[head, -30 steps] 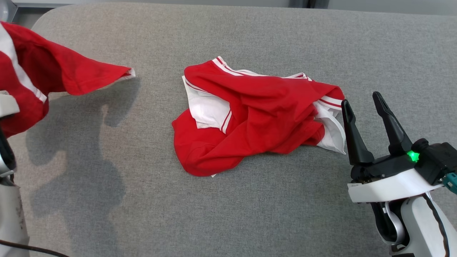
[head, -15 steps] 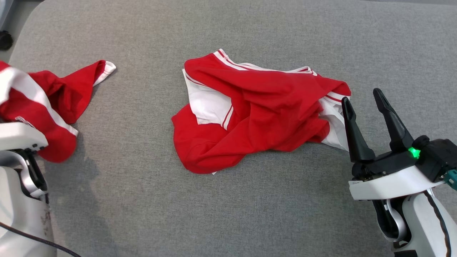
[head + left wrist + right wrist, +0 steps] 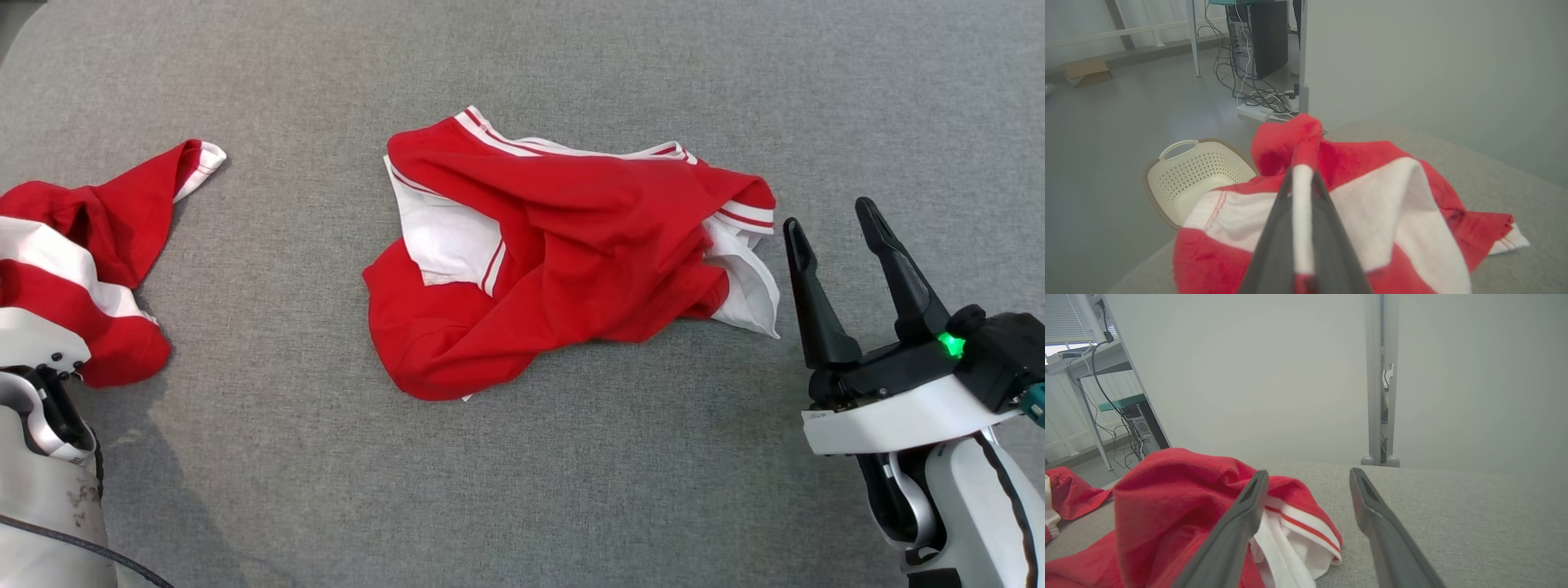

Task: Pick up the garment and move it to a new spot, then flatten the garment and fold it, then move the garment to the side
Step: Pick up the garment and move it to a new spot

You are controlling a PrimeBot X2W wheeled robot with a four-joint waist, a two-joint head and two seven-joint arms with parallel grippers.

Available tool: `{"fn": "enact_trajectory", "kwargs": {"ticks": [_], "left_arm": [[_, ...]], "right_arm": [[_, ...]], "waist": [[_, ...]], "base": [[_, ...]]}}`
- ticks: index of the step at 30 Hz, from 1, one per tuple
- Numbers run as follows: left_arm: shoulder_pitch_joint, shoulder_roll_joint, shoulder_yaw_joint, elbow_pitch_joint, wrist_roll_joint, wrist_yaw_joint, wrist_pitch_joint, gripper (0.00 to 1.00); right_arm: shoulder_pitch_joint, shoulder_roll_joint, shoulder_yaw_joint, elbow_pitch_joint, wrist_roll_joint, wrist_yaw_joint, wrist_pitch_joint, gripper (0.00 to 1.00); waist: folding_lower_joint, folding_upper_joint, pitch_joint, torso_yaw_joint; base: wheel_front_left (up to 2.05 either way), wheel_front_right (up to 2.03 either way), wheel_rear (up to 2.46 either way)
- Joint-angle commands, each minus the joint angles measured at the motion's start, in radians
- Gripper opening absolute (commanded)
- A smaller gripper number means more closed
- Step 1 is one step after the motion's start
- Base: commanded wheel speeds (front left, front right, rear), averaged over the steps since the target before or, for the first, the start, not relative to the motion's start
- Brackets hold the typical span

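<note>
Garment [image 3: 82,245] soft, light, floppy, left of crumpled shirt [image 3: 563,269]; left gripper [image 3: 1302,173] pinching its white stripe. Best hold for flattening: probably hem corners. Right gripper [image 3: 829,216] spread, empty, right of shirt.

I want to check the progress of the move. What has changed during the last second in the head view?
The left gripper, jaws shut on the left garment, lowered it from the air onto the grey table without letting go. The camera also moved, so the whole picture shifted. The middle garment and the right gripper, jaws open beside it, stayed as they were.
</note>
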Motion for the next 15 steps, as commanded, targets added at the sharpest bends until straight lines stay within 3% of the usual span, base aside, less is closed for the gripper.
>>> {"fn": "enact_trajectory", "kwargs": {"ticks": [1, 6, 15], "left_arm": [[-0.016, 0.006, 0.009, -0.014, 0.006, -0.010, 0.000, 1.00], [0.003, -0.015, 0.018, -0.109, 0.036, -0.026, 0.000, 1.00], [0.109, -0.083, -0.012, -0.424, 0.113, -0.059, 0.000, 1.00]], "right_arm": [[-0.008, -0.003, -0.006, 0.003, 0.009, 0.002, -0.005, 1.00], [-0.002, 0.008, -0.014, 0.007, 0.005, 0.002, -0.005, 1.00], [0.000, 0.062, -0.025, -0.011, 0.015, 0.002, -0.005, 1.00]], "waist": [[-0.0001, 0.0000, -0.008, -0.003], [-0.0001, 0.0000, -0.033, -0.012], [-0.0001, 0.0000, -0.114, -0.050]], "base": [[0.00, 0.00, 0.00], [0.00, 0.00, 0.00], [0.00, 0.00, 0.00]]}}
